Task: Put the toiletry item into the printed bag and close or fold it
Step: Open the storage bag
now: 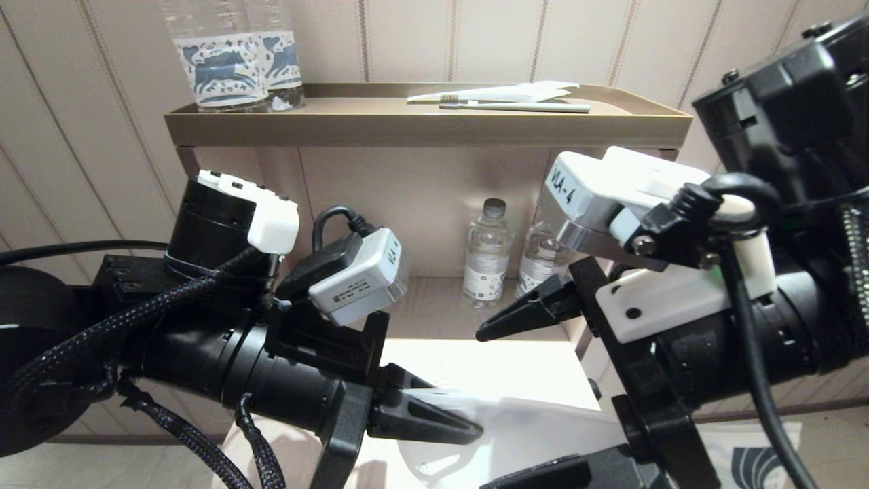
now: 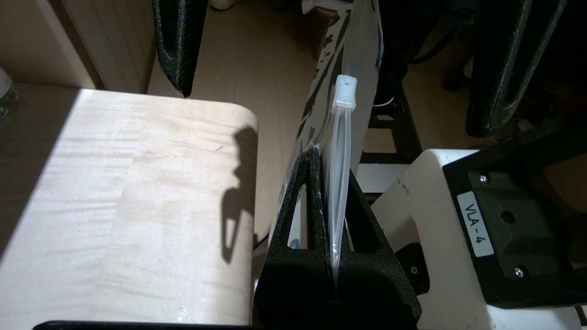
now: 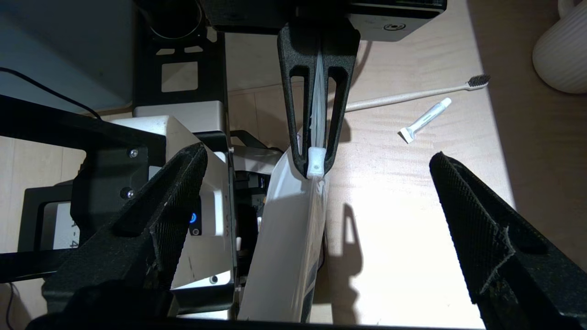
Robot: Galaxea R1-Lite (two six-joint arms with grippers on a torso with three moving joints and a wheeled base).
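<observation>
printed bag hangs edgewise; toothbrush apparently on tabletop.

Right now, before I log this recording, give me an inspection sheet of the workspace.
Surface: pale wooden table, partly sunlit.
Job's things: bag hanging from the left gripper; toothbrush lying on the table, outside the bag.
Clutter: small tube beside the toothbrush; mug.
Grippers: left gripper shut on the bag's zip edge; right gripper open, astride the bag.
Cables: black cable at the right wrist; braided cable on the left arm.
Surroundings: shelf with bottles, second toothbrush on top.
</observation>
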